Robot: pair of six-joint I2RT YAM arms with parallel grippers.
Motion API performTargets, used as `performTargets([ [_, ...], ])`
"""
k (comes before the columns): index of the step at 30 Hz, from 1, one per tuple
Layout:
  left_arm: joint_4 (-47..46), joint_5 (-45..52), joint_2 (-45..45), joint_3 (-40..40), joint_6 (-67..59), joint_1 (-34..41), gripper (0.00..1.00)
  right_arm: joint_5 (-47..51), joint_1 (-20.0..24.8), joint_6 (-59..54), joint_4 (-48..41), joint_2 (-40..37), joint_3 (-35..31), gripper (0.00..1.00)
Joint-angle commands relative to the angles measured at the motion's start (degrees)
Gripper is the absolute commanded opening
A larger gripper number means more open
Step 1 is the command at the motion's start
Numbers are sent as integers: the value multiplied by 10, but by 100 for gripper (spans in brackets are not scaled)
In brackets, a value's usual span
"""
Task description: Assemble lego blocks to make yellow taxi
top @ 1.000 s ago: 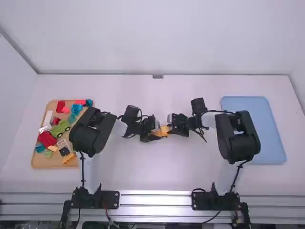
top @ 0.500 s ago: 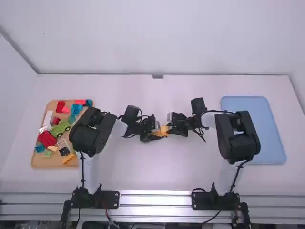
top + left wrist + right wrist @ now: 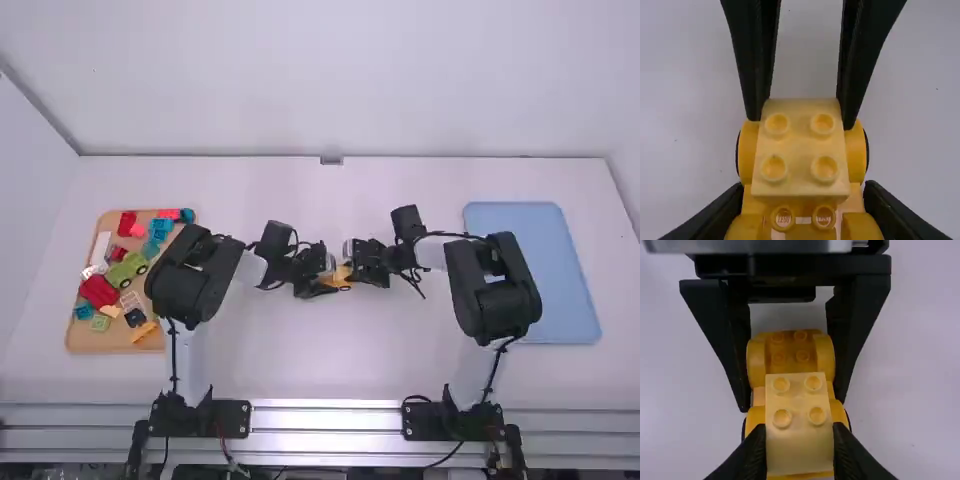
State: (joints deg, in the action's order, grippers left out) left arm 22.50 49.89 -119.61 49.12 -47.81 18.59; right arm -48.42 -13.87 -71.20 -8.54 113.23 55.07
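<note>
Near the table's middle, my left gripper [image 3: 318,278] and my right gripper [image 3: 356,260] face each other over a yellow car base [image 3: 343,281]. In the left wrist view, my left gripper [image 3: 802,205] is shut on the sides of the wheeled yellow car base [image 3: 854,152]. A pale yellow block [image 3: 799,150] with several studs lies over the base's far end, between the right gripper's fingers. The right wrist view has my right gripper [image 3: 800,445] shut on that pale block [image 3: 799,402], above the car base [image 3: 757,362]. Whether the block is pressed onto studs, I cannot tell.
A wooden tray [image 3: 90,343] at the left holds several coloured bricks and a green vehicle [image 3: 127,269]. On the right lies a blue tray [image 3: 535,270]. The left forearm stands close beside the wooden tray.
My right arm has shifted slightly left, bringing its gripper closer to the left one over the yellow car base. The left arm has kept still.
</note>
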Motion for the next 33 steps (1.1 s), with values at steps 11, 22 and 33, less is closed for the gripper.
performTargets([
  [11,-22,-73,-22,-18,0,-2,37,-46,19,-2,-29,-6,25,65],
  [22,-26,-75,-22,-18,0,-2,36,-116,10,-10,-27,-10,41,0],
  [33,-26,-75,-22,-18,0,-2,36,-61,-8,38,-31,22,40,0],
])
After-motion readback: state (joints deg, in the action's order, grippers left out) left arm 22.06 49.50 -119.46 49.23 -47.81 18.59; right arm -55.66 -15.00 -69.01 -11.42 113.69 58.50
